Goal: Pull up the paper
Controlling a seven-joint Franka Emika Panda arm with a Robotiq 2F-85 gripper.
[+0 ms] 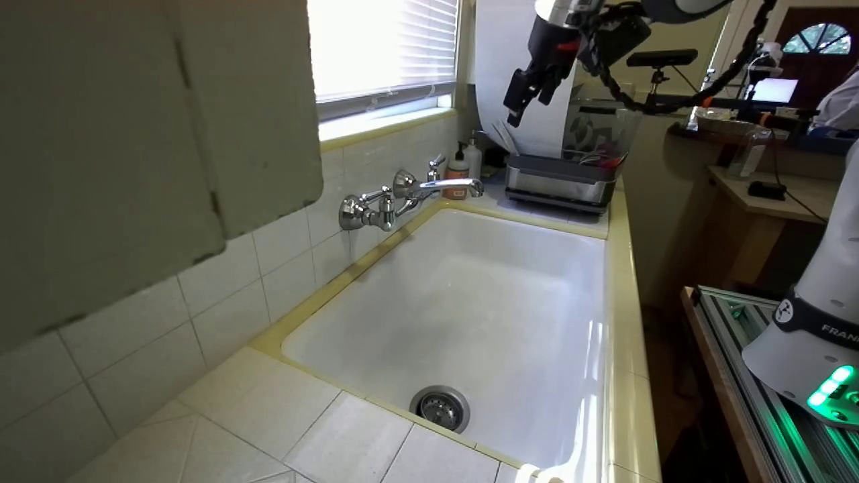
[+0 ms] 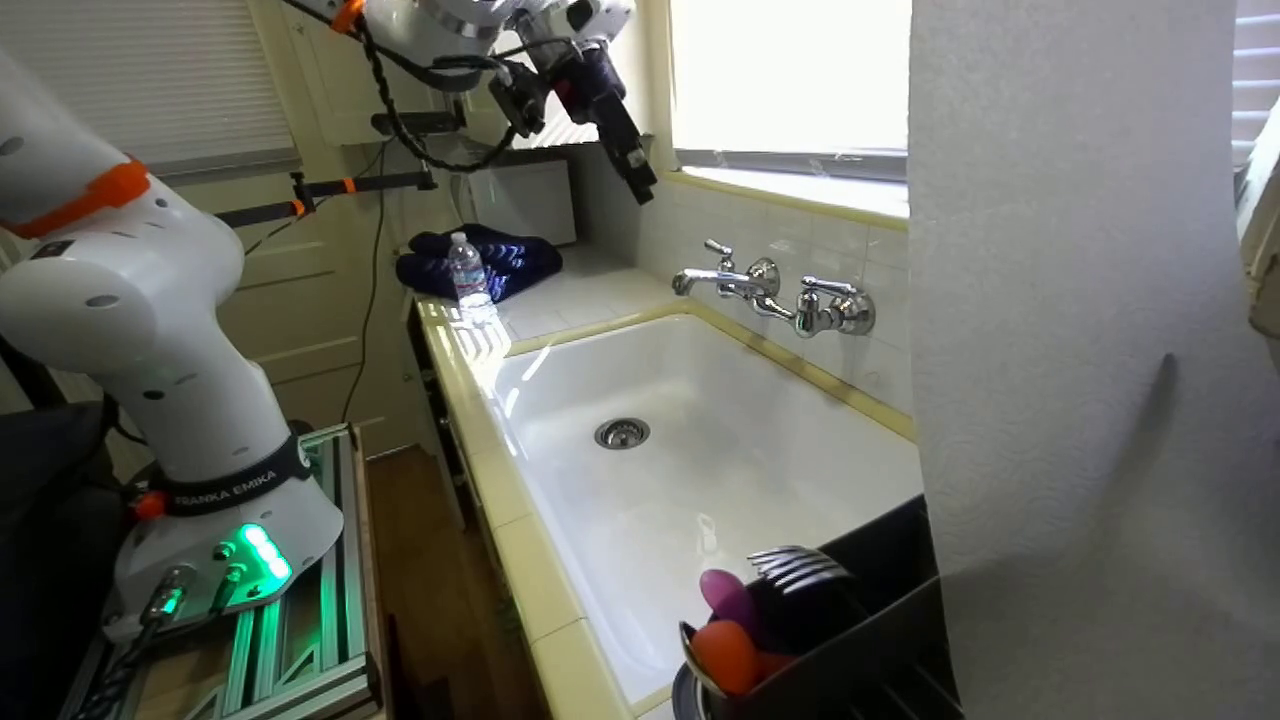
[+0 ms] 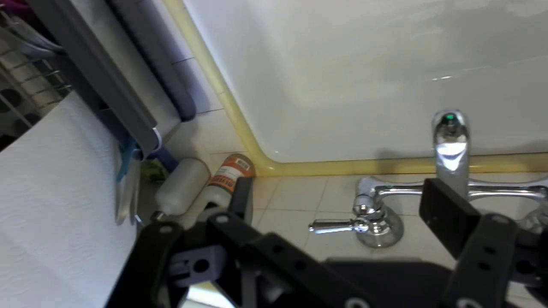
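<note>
The paper (image 1: 500, 60) is a plain white sheet that hangs down beside the window, with its lower end at the dish rack. In an exterior view the paper (image 2: 1060, 250) fills much of the right side, and its top is out of view. In the wrist view it (image 3: 55, 201) lies at the left. My gripper (image 1: 529, 111) is in the air above the far end of the sink; in that view it overlaps the paper. It also shows high up in an exterior view (image 2: 642, 190). In the wrist view the gripper (image 3: 338, 192) has its fingers wide apart, with nothing between them.
A dish rack (image 1: 560, 181) with utensils stands against the lower paper. Soap bottles (image 1: 456, 176) stand beside it. The chrome faucet (image 1: 436, 184) sticks out from the tiled wall over the white sink (image 1: 523, 235). A water bottle (image 2: 467, 270) and dark cloth (image 2: 520, 255) are on the counter.
</note>
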